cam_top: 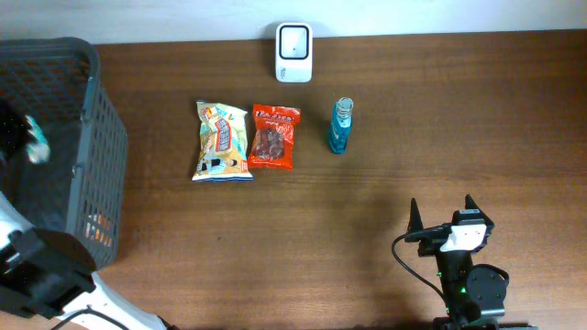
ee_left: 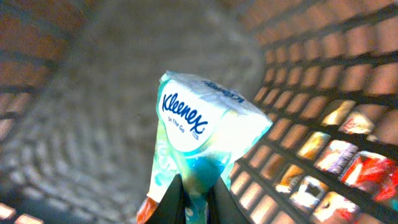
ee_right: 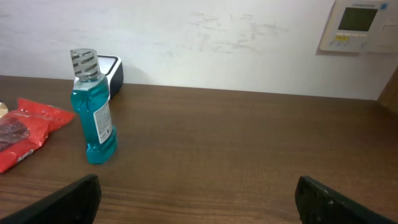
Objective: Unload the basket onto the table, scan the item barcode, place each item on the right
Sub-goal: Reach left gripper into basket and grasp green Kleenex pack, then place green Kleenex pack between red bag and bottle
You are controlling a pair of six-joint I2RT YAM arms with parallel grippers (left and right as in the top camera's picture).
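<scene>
Although the left gripper is clamped on the Kleenex pack inside the basket at the table's left edge, carrying it to the scanner at the far edge remains. The right gripper hangs wide open.

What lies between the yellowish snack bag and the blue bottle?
A red snack packet lies there, close beside the yellowish snack bag, apart from the blue bottle; the overhead view shows it.

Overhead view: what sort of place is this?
Probably a mock shop checkout: a white scanner by the wall, snack bags and a blue bottle laid out on the table, and a grey basket.
</scene>
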